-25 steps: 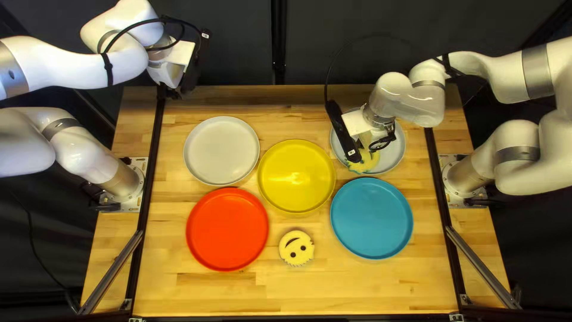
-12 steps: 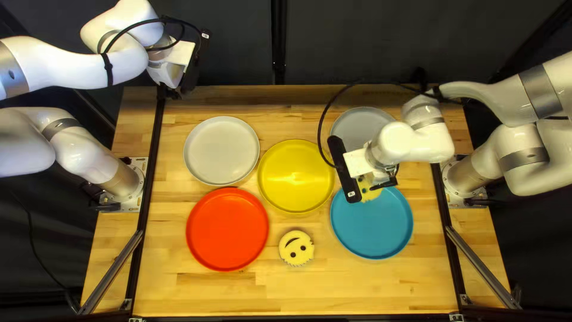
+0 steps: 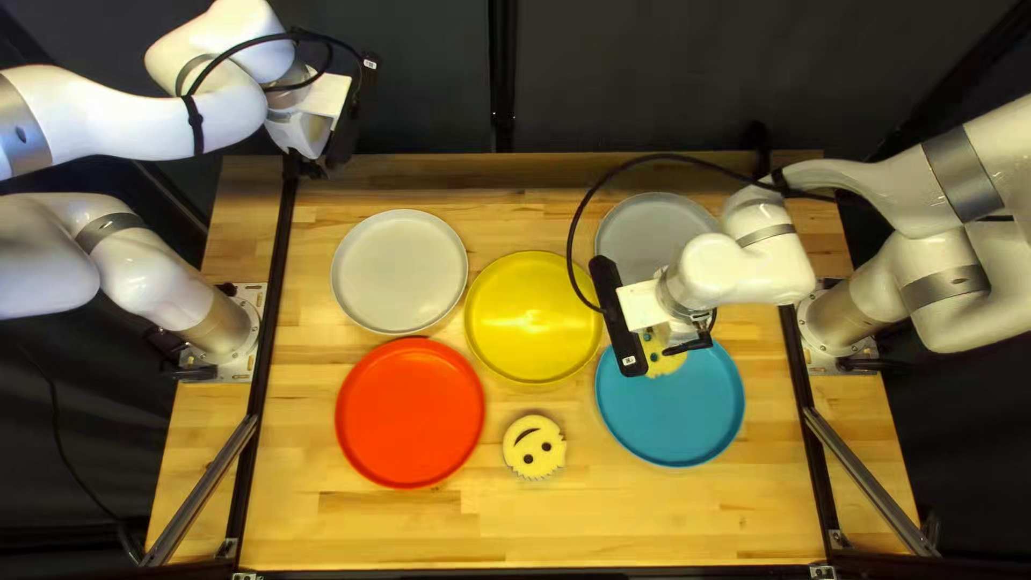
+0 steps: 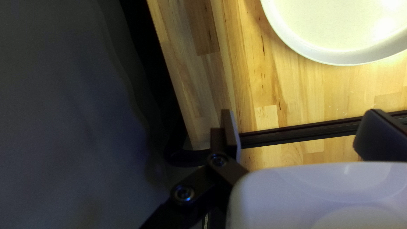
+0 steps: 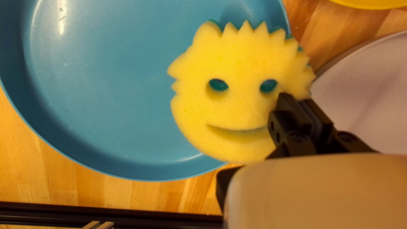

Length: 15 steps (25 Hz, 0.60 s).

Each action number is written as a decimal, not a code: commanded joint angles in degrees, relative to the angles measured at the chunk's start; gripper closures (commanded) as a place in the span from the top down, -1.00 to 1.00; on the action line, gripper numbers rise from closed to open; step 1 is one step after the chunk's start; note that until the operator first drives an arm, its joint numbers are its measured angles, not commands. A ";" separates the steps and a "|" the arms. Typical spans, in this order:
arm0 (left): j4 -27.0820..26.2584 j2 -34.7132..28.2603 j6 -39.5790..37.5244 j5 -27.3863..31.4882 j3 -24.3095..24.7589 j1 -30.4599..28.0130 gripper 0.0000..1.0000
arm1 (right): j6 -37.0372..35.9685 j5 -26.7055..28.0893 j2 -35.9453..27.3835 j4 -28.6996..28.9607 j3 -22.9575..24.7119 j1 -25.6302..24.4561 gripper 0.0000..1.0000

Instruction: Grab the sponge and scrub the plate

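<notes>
- A pale wooden bench (image 3: 376, 526) carries everything.
- The blue plate (image 3: 677, 424) is round, glossy and rimmed, with light scuffs; a grey plate (image 3: 644, 231) lies just beside it.
- The sponge (image 5: 237, 55) hangs over the blue plate's rim on the grey plate's side; I cannot tell whether it touches. It is a yellow smiley: two oval eyeholes showing teal, a long curved mouth slit, and spikes along the top with teal peeping out behind.
- A second sponge (image 3: 534, 447), also a yellow smiley, lies between the red plate (image 3: 410, 414) and the blue plate.
- The left hand (image 3: 309, 167) is spread wide, nothing between its fingers.
- The right hand (image 3: 672, 346) pinches the sponge by its edge, beside the mouth.
- A small white label (image 3: 629, 361) with dark marks sits on the right arm's black bar (image 3: 614, 306).
</notes>
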 commanded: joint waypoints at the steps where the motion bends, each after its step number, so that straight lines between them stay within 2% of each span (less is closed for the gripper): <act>1: 0.00 0.00 0.00 0.00 0.00 0.00 1.00 | 5.19 -0.11 1.92 -2.38 -1.01 4.20 -1.00; 8: 0.00 0.00 0.00 0.00 0.00 0.00 1.00 | 10.91 0.14 6.75 -3.96 -4.84 10.04 -1.00; 15: 0.00 0.00 0.00 0.00 0.00 0.00 1.00 | 9.40 -0.64 11.09 -4.22 -8.45 8.82 -1.00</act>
